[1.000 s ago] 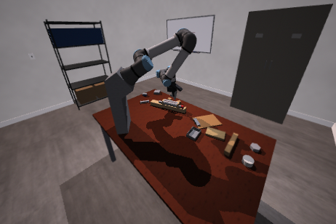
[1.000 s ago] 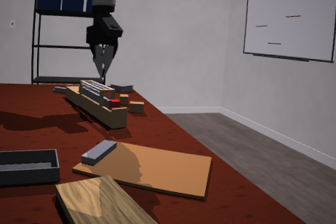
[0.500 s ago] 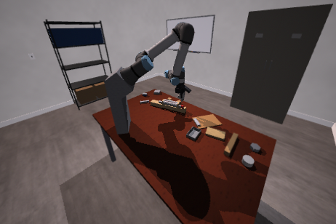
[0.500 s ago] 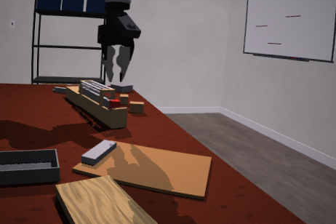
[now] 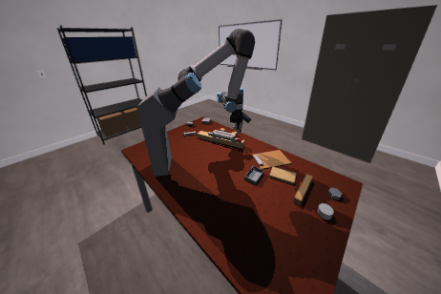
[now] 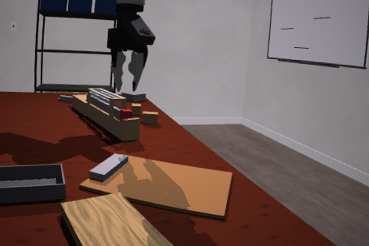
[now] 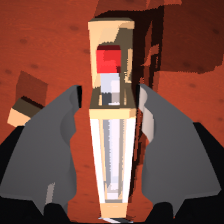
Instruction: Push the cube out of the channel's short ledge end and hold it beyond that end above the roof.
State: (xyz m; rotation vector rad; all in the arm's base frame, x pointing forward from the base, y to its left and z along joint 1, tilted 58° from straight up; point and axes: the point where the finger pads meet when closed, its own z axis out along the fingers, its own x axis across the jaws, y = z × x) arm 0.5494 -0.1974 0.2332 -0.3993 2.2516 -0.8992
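Observation:
The wooden channel [image 5: 220,139] [image 6: 103,113] [image 7: 113,150] lies on the red table, with a slatted see-through roof. The red cube [image 6: 126,113] [image 7: 109,61] sits on the short ledge at the channel's near end, just inside the raised lip. A grey piece [image 7: 109,88] lies right behind the cube at the channel's mouth. My gripper [image 5: 237,130] [image 6: 127,86] [image 7: 108,86] hangs above the channel's roof, close to the cube's end and pointing down. Its fingers are partly open on either side of the channel line, with nothing between them.
Two small wooden blocks [image 6: 149,117] [image 6: 136,109] and a grey block [image 6: 133,97] lie just beyond the channel. Nearer stand a flat board [image 6: 188,186] carrying a grey block, a grey tray [image 6: 32,182] and a wooden plank [image 6: 108,222].

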